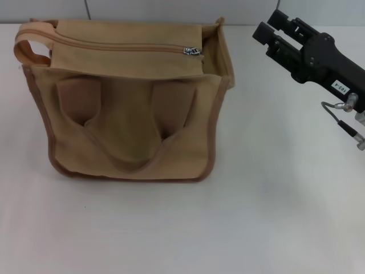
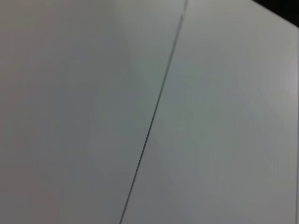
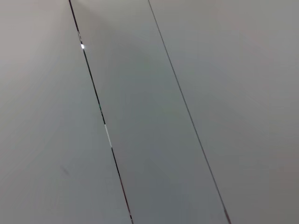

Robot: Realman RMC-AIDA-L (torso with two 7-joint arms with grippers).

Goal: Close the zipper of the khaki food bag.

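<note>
While the khaki food bag (image 1: 131,108) stands on the white table (image 1: 274,200) left of centre, you can see its zipper (image 1: 125,47) drawn along most of the top panel, silver pull tab (image 1: 192,51) near the right end. Past the tab the top gapes; the interior shows only shadow. A carrying handle hangs down the front. Right end effector (image 1: 274,31) hovers right of the bag, apart from it, fingers slightly parted, holding nothing. Both wrist views show only blank pale panels with seams.
</note>
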